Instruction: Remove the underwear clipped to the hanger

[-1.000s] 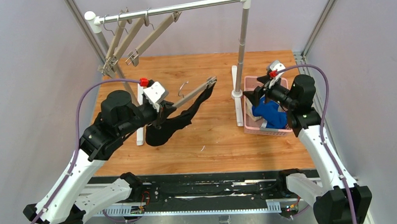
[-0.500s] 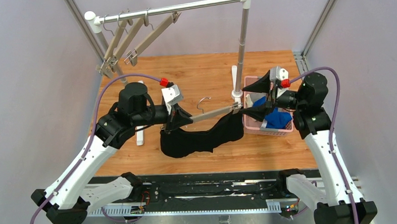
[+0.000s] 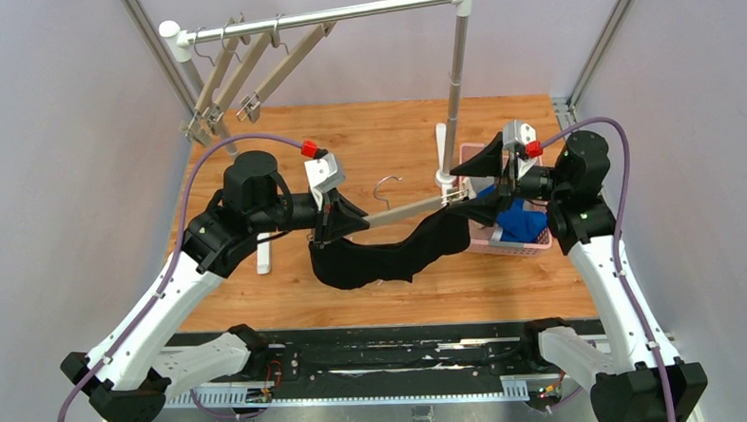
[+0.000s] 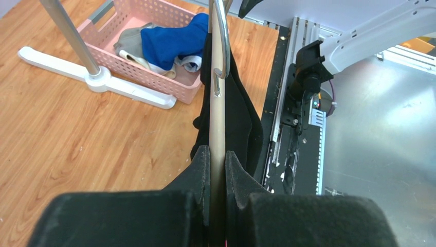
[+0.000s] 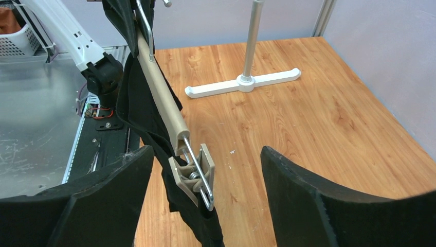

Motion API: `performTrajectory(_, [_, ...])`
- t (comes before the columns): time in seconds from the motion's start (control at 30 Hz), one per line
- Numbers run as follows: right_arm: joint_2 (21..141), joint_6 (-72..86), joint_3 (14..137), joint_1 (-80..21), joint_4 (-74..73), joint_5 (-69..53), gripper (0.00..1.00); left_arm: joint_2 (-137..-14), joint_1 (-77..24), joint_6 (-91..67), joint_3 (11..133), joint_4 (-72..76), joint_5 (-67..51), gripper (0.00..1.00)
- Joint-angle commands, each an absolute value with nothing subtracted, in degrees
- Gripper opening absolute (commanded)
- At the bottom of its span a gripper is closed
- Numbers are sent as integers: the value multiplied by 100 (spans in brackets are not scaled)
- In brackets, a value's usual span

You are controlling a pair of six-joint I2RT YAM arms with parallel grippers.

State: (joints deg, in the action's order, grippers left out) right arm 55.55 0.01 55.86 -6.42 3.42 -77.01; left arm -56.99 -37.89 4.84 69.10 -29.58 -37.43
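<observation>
My left gripper (image 3: 337, 222) (image 4: 217, 154) is shut on the beige bar of a clip hanger (image 3: 403, 211) (image 4: 218, 110) and holds it above the table. The black underwear (image 3: 381, 258) (image 4: 241, 110) (image 5: 134, 98) hangs from the hanger's clips and sags below the bar. My right gripper (image 3: 478, 185) (image 5: 205, 177) is open, its jaws on either side of the hanger's end clip (image 5: 193, 175), which bites the black cloth. The blue underwear (image 3: 520, 222) (image 4: 172, 41) and the light grey one (image 4: 131, 46) lie in the pink basket (image 3: 504, 246) (image 4: 154, 85).
A rail stand with a white base (image 3: 446, 174) (image 5: 244, 85) and metal pole (image 3: 456, 69) stands mid-table beside the basket. Three empty clip hangers (image 3: 250, 78) hang from the rail at back left. A black rail (image 3: 386, 358) runs along the table's near edge.
My left arm carried the hanger with the black underwear rightward toward the basket. My right gripper rose from the basket and now brackets the hanger's right end clip.
</observation>
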Motion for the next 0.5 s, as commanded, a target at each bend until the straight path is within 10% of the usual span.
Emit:
performTrajectory(0.0, [5602,131,5581,-742,521,-7875,69,-5638,-3779,344,7124,-2493,-3889,0])
performTrajectory(0.3, [5708,218,5630,-803,504,-7737,1,-5669,-3779,290,7056,-2383,-3819,0])
performTrajectory(0.4, [5704,262,5621,-811,498,-7516,6,-5669,-3779,281,7045,-2369,-3760,0])
performTrajectory(0.47, [5695,310,5603,-817,501,-7240,43,-5661,-3779,272,7052,-2357,-3754,0])
